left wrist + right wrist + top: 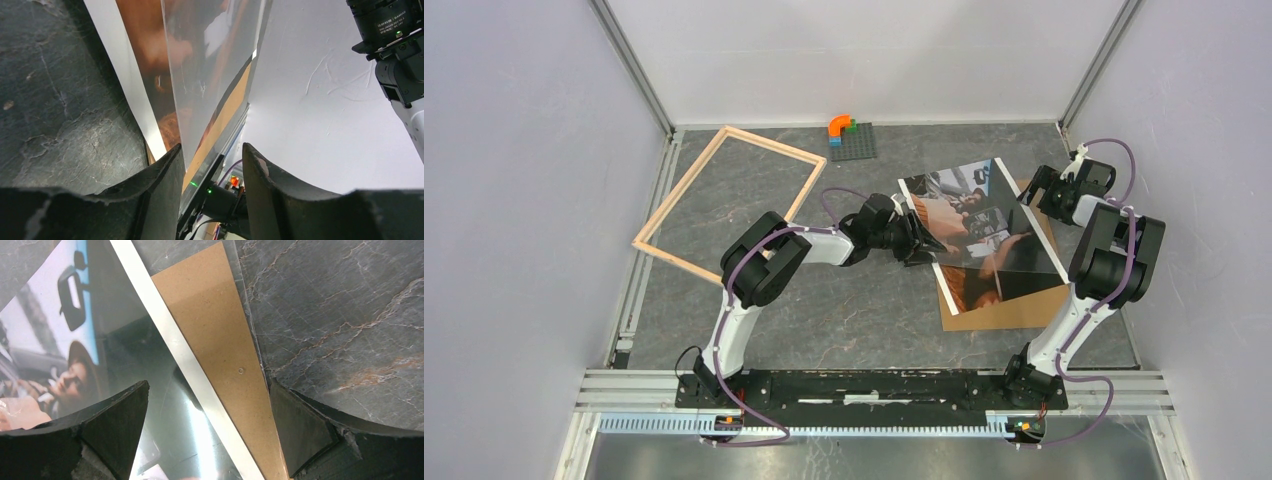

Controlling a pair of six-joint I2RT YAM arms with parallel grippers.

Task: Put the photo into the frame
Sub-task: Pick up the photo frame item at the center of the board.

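The photo [972,222] lies right of centre, glossy, with dark tones and a white margin [170,340]. A clear shiny sheet [210,75] covers it. My left gripper [919,238] is at its left edge. In the left wrist view the sheet's edge runs between the jaws [212,175], against the left finger [160,185] and apart from the right finger [260,180]. Whether the photo's edge is in there too, I cannot tell. My right gripper [1032,188] hangs wide open [210,440] over the photo's far right corner. The pale wooden frame [686,185] lies at the back left.
A plain brown backing board [1009,310] lies under the photo and sticks out at its near right side [215,325]. A grey baseplate with orange, green and blue bricks [848,135] sits at the back. Enclosure walls stand on the left, right and back.
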